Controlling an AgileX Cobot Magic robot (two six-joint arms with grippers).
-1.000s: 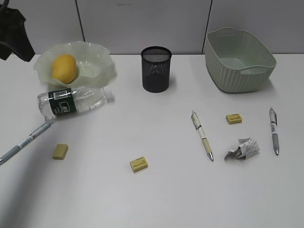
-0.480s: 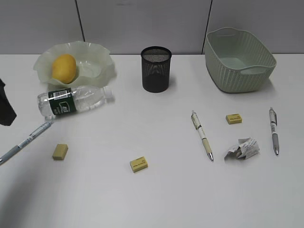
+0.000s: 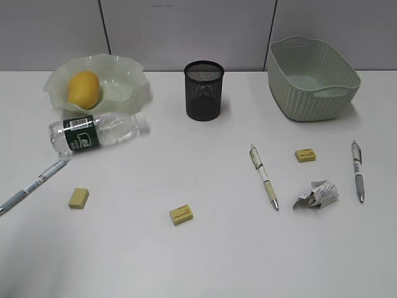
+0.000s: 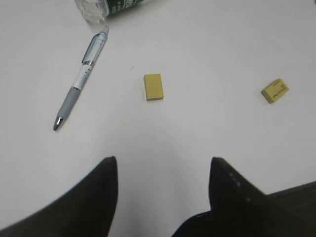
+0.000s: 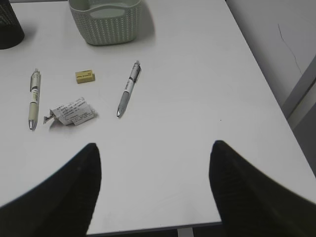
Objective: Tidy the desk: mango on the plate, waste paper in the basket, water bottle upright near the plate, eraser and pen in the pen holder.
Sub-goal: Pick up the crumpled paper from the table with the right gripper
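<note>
The mango (image 3: 83, 89) lies in the wavy-rimmed plate (image 3: 127, 73) at the back left. The water bottle (image 3: 93, 131) lies on its side in front of the plate. The black mesh pen holder (image 3: 203, 90) stands at the back middle, the basket (image 3: 312, 77) at the back right. The waste paper (image 3: 317, 194) (image 5: 71, 113) lies at the right between two pens (image 3: 265, 176) (image 3: 356, 169). A third pen (image 3: 34, 184) (image 4: 80, 80) lies at the left. Three yellow erasers (image 3: 79, 198) (image 3: 181, 214) (image 3: 305, 155) lie on the desk (image 3: 205, 254). My left gripper (image 4: 163, 163) and right gripper (image 5: 154, 147) are open and empty, out of the exterior view.
The desk's right edge (image 5: 256, 64) and front edge (image 5: 148, 229) show in the right wrist view, with a grey wall beyond. Grey wall panels stand behind the desk.
The left arm, seen dark at the far left of the exterior view, has drawn down and out of that view. The objects have not moved.
</note>
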